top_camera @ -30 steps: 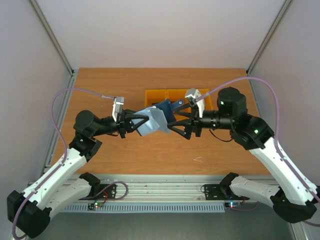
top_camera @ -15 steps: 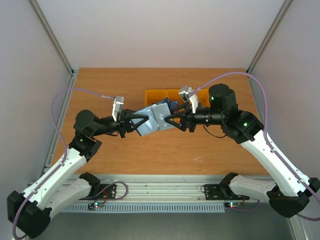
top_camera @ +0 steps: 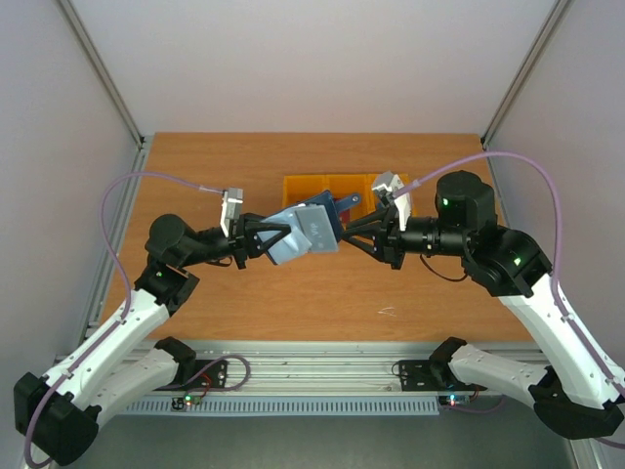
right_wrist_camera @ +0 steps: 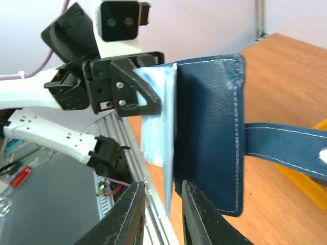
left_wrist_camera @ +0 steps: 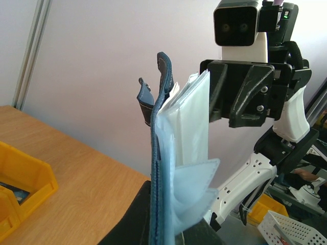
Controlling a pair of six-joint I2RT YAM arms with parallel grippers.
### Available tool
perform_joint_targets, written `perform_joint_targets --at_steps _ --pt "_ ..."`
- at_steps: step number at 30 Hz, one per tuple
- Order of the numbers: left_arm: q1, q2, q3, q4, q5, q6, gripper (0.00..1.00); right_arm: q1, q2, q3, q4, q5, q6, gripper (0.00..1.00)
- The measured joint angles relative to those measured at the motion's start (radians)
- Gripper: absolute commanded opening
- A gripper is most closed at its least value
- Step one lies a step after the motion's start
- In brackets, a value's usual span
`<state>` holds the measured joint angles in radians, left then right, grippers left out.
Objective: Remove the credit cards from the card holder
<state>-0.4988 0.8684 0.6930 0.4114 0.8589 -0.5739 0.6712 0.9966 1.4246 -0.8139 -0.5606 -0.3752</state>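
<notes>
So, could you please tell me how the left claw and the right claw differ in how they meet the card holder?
The left claw is shut on the card holder, holding it off the table; the right claw has its jaws slightly apart, astride the edge of the pale sleeves. The left claw reaches in from the holder's left, the right claw from its right. Both are black and face each other.

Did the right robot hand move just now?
Yes. The right gripper slid back rightward, toward the right end of the orange bin, after first reaching left.
</notes>
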Motion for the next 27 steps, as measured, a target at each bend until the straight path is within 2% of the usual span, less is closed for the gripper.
perform_joint_targets --at_steps 5,8,13,21,27 --pt "0.0 0.0 0.0 -0.008 -0.007 0.003 0.0 0.001 0.022 -0.019 0.04 -0.1 0.034 0.16" --pt "0.0 0.0 0.0 -0.013 -0.011 0.006 0.0 0.002 0.027 -0.043 0.06 -0.11 0.052 0.1" --pt "0.0 0.0 0.0 -0.013 -0.011 0.006 0.0 0.002 0.055 -0.043 0.095 -0.11 0.068 0.08" --pt "0.005 0.0 0.0 -0.021 -0.019 0.006 0.0 0.012 0.123 -0.043 0.141 -0.118 0.082 0.08" --pt "0.006 0.0 0.0 -0.022 -0.031 0.006 0.0 0.041 0.149 -0.043 0.187 -0.142 0.092 0.15"
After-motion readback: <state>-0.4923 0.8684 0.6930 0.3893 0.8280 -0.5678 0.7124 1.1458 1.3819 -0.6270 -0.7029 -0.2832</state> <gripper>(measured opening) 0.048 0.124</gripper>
